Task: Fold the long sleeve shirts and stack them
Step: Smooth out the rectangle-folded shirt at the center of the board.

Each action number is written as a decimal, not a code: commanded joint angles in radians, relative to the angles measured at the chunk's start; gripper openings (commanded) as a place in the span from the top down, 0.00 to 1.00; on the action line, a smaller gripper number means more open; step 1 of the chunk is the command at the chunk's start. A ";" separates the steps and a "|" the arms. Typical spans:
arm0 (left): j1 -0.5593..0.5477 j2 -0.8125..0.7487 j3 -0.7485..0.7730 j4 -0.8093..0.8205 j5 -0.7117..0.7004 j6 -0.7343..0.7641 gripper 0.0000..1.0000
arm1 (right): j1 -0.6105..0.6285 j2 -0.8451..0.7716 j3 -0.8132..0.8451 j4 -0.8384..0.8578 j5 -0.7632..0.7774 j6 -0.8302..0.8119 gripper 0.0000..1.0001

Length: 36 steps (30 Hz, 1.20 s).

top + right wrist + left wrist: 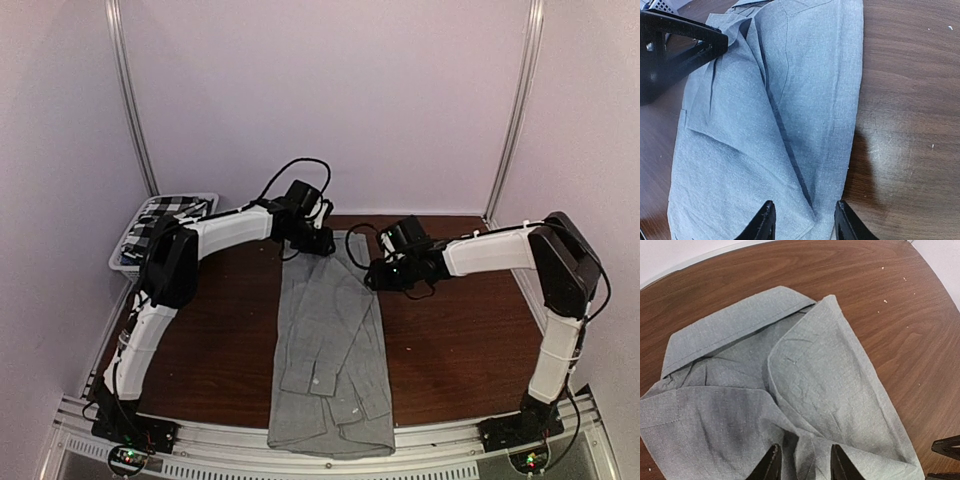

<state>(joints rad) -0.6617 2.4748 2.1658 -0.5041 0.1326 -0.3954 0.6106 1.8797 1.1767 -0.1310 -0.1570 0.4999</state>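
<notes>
The light grey long sleeve shirt (330, 350) lies lengthwise down the middle of the brown table, its sides and sleeves folded in and its collar (735, 322) at the far end. My left gripper (312, 243) (806, 466) hangs just over the collar end, open, with a raised crease of grey cloth (815, 375) between its fingers. Open too, my right gripper (378, 275) (806, 224) straddles the right edge of the grey shirt (765, 100). The black-and-white checked shirt (165, 212) lies in the basket at the far left.
The white slatted basket (125, 250) stands off the table's far left corner. Bare table (450, 340) lies on both sides of the shirt. White walls with metal posts close the back. The left gripper's black body (675, 50) shows in the right wrist view.
</notes>
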 commanded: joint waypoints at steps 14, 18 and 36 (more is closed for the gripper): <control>0.004 0.042 0.035 0.054 0.034 -0.013 0.86 | 0.023 0.070 0.022 0.014 0.002 -0.044 0.59; 0.004 0.029 0.020 0.094 0.049 -0.018 0.90 | 0.030 0.080 0.026 0.011 0.004 -0.047 0.61; 0.005 -0.052 -0.096 0.212 0.004 -0.035 1.00 | 0.052 0.042 0.008 -0.009 0.039 -0.030 1.00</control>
<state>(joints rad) -0.6617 2.4996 2.1059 -0.3798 0.1738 -0.4213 0.6525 1.9549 1.1801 -0.1268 -0.1509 0.4606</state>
